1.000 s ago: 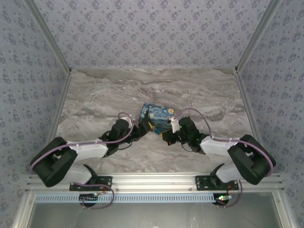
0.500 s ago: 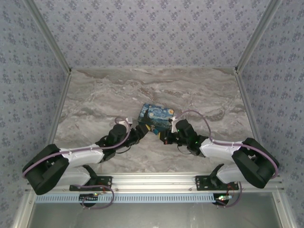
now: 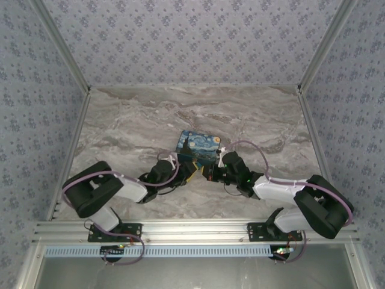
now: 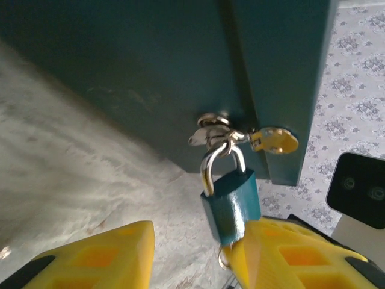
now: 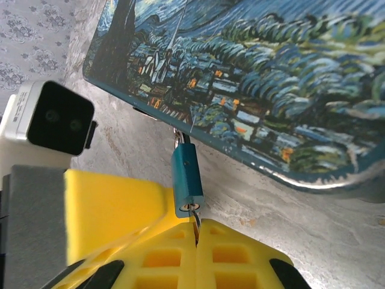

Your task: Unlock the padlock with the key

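Right gripper [image 5: 197,229] is clamped on the key [image 5: 195,214], seated in the base of the padlock [image 5: 187,180] just above its tips. Left gripper [image 4: 192,238] stands parted around the padlock, one finger touching; steady the body squarely before turning the key.

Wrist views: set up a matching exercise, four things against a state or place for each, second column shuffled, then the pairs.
Things
1. padlock
2. key
3. left gripper
4. painted box

States
A. jaws apart, one finger on either side of the teal body
B. lies on the marble table
C. hangs by its shackle from the hasp on the box
D. pinched in the shut right gripper, at the padlock's underside

Pairs: 1-C, 2-D, 3-A, 4-B
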Available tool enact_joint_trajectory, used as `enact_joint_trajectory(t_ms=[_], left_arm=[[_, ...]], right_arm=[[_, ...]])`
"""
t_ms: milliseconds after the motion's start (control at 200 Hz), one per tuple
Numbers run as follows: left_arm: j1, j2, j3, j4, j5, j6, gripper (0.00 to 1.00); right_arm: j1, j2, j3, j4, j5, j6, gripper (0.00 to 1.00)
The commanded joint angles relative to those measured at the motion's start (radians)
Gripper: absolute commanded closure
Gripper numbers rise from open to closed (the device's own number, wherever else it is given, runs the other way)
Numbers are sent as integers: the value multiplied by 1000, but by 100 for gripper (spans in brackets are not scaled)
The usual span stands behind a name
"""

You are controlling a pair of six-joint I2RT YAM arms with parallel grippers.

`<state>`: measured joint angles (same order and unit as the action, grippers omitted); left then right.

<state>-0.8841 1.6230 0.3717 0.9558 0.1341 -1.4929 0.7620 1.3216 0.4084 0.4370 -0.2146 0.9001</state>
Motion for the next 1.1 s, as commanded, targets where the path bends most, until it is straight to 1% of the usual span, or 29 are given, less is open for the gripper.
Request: enact_joint_trajectory(t_ms=[0, 100, 745, 959, 1094], left_arm=[[-6, 70, 36, 183, 17, -53, 59], [-6, 106, 36, 223, 4, -72, 60], [-12, 118, 58, 195, -18, -101, 66], [-20, 142, 70, 205, -19, -120, 71], [-21, 149, 70, 201, -28, -121, 77]], right_arm=[[4, -22, 9, 13, 27, 26, 100], [1, -22, 8, 10, 33, 28, 100], [-4, -4, 8, 44, 36, 72, 100], [-4, 8, 9, 62, 34, 89, 100], [-6, 11, 9, 65, 34, 95, 100]])
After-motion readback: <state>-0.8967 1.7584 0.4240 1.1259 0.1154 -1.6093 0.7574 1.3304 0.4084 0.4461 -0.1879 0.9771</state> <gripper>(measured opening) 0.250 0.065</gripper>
